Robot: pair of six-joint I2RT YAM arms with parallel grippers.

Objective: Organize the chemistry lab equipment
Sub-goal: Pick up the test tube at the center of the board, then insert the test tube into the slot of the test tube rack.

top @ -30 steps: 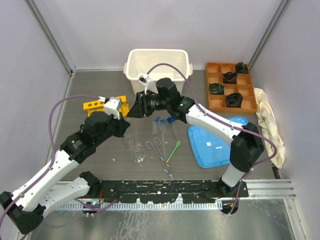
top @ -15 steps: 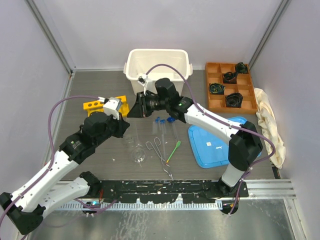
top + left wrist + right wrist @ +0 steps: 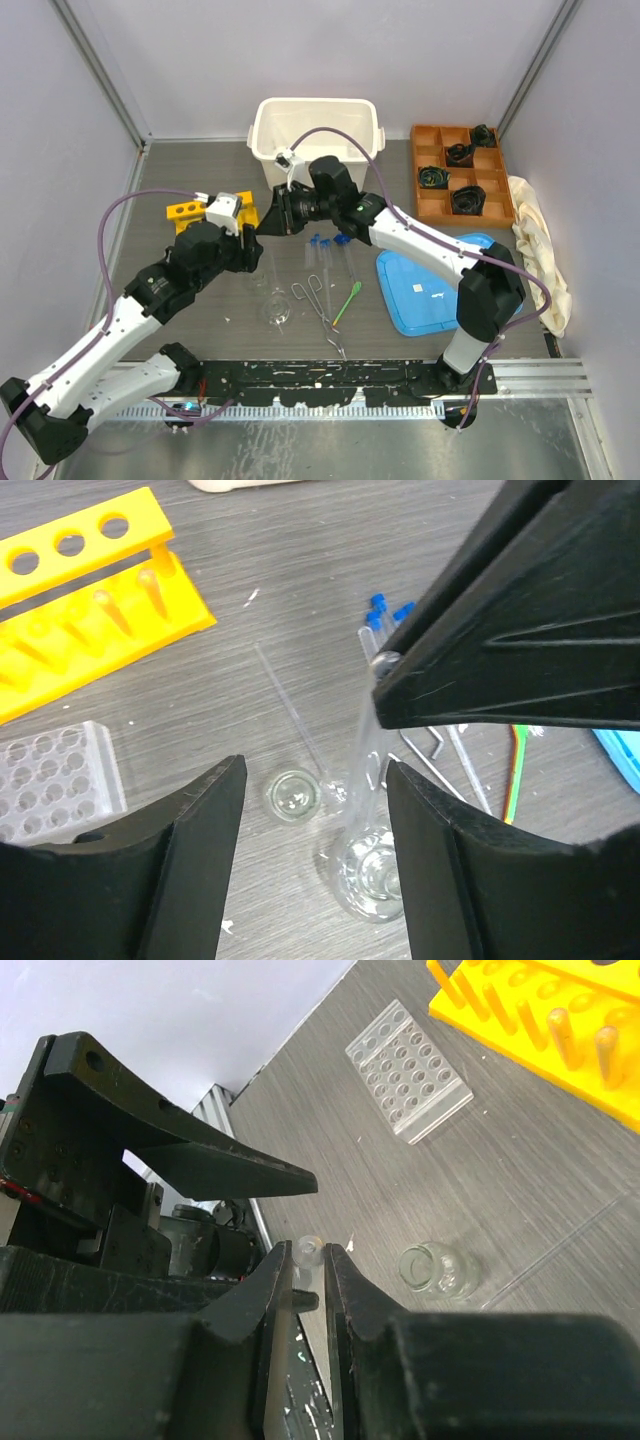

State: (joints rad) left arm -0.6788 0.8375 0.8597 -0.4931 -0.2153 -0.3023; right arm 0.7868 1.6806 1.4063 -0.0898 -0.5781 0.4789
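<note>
Handover, left to right: the left gripper (image 3: 313, 768) has just sprung apart and stands clear on either side of the clear test tube. The right gripper (image 3: 307, 1256), newly clenched, pinches the tube's top end, left of table centre. Judged: the right arm alone can now place it. Dark grey wood-grain table (image 3: 190, 185); pale enclosure walls (image 3: 320, 50).

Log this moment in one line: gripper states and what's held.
left gripper: open, empty | right gripper: shut on top of clear test tube | blue-capped test tubes: not yet racked
</note>
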